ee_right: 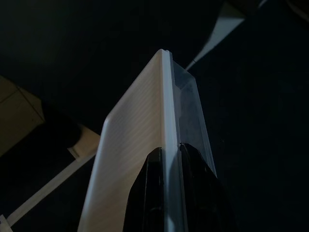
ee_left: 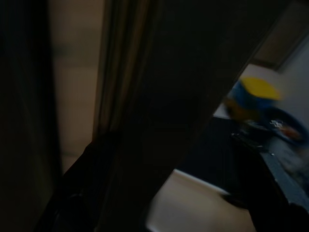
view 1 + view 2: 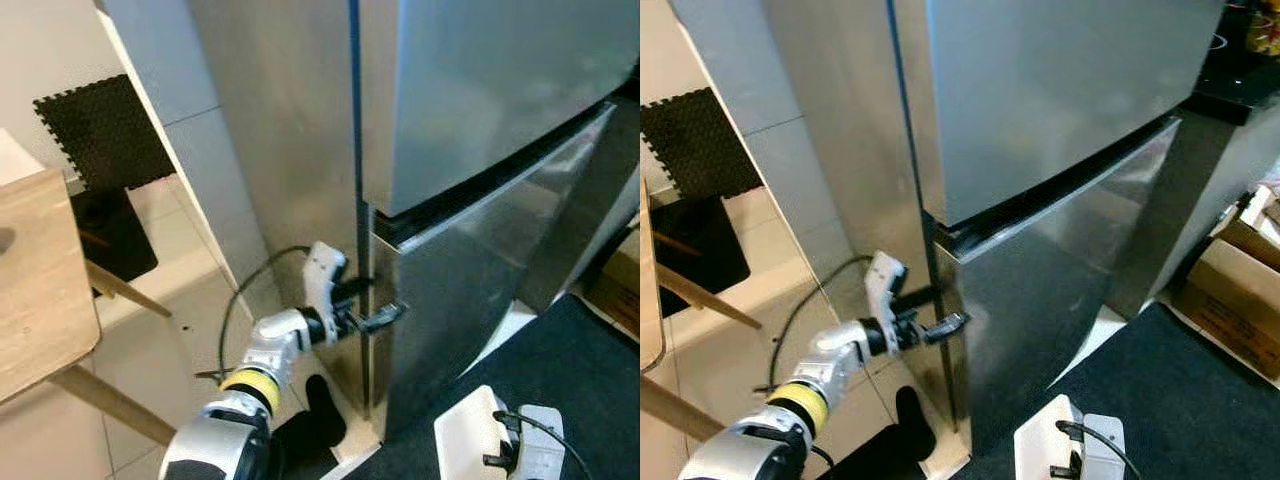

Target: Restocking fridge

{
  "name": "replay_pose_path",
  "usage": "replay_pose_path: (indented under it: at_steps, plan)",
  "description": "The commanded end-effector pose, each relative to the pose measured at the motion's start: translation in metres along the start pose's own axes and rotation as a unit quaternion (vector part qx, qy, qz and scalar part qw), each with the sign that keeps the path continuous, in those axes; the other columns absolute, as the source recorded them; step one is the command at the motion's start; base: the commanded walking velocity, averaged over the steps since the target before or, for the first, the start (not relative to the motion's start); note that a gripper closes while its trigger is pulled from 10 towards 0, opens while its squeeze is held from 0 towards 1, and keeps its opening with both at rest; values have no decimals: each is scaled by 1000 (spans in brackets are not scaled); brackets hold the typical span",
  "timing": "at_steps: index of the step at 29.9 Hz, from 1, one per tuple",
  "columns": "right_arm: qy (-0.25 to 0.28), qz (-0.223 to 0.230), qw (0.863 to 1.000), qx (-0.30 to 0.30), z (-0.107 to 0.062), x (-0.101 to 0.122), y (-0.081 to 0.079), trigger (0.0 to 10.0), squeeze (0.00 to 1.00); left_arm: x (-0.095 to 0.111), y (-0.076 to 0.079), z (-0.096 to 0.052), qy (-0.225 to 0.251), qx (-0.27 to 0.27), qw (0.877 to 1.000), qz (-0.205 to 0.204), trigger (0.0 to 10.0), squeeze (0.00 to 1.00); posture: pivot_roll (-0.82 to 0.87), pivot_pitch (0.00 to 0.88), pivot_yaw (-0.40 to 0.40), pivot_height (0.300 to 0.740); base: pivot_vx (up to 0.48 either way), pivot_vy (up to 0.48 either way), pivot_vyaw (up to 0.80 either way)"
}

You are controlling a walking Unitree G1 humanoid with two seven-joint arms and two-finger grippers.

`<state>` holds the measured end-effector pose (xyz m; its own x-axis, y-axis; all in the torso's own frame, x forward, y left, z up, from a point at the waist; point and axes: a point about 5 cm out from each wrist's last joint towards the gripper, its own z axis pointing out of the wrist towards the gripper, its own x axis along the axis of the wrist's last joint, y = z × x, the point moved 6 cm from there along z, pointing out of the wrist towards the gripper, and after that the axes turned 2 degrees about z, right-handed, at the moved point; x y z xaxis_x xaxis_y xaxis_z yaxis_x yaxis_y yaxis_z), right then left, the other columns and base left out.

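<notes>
Your left gripper is hooking its widely parted fingers at the stainless steel fridge's lower door edge to pull, while your right gripper, at five o'clock, is pinching a flat white plastic container for stocking.

No readable text, labels, brands or nos. anywhere: fridge doors plain steel, cardboard box at right edge unmarked, white container blank, wrist views too dark.

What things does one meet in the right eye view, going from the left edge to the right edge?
Wooden table → black floor mat → left gripper at the fridge door edge → white container → cardboard box.
</notes>
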<state>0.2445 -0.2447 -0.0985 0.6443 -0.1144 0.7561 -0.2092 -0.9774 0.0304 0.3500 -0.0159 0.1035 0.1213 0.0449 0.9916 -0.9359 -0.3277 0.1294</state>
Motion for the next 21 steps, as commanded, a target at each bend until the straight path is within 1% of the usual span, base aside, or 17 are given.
replay_pose_path:
  at_steps: [1,5,6,9,10,11,13,14,15,16,17,18,19,21]
  plan:
    - [4,-1,1000,1,-1,-1,0,10000,0,-9,16,10,-15,-36,999,-10,10000,475,-127,71,85,740,0,0,0]
    - [3,-1,1000,1,-2,-2,0,10000,0,-10,20,11,-15,-45,999,-12,10000,475,-126,72,86,740,0,0,0]
    - [4,-1,1000,2,-2,-2,0,10000,0,-9,23,13,-13,-55,998,-13,10000,475,-126,73,87,740,0,0,0]
    - [3,0,1000,2,-2,-2,0,10000,0,-6,28,15,-7,-69,997,-19,10000,471,-126,74,88,740,0,0,0]
    - [2,0,1000,2,-2,-4,0,10000,0,-1,45,17,1,-131,990,-54,10000,408,-125,75,88,740,0,0,0]
    - [2,0,1000,2,-2,-4,0,10000,0,-1,45,17,1,-131,990,-54,10000,408,-125,75,88,740,0,0,0]
    - [1,0,1000,2,-3,-5,-1,10000,0,3,56,17,5,-169,982,-78,10000,408,-125,75,88,740,0,0,0]
    - [-1,1,1000,2,-3,-7,0,10000,0,3,68,12,-3,-210,973,-94,10000,27,-124,76,89,740,0,0,0]
    - [-1,1,1000,2,-3,-7,0,10000,0,3,68,12,-3,-210,973,-94,10000,27,-124,76,89,740,0,0,0]
    - [-2,1,1000,2,-4,-8,0,10000,0,4,80,7,-7,-246,963,-107,10000,0,-123,76,89,740,0,0,0]
    - [-5,2,1000,1,-4,-10,1,10000,0,9,93,3,-6,-280,952,-122,10000,0,-123,76,89,740,0,0,0]
    - [-9,0,1000,-1,-5,-13,2,10000,0,18,104,2,7,-304,942,-142,10000,0,-121,76,87,740,0,0,0]
    - [-12,0,1000,-1,-6,-15,3,10000,0,25,109,2,18,-314,937,-153,10000,0,-121,77,85,740,0,0,0]
    - [-18,-3,1000,-2,-7,-19,4,10000,0,36,112,5,40,-318,931,-175,10000,0,-121,78,85,740,0,0,0]
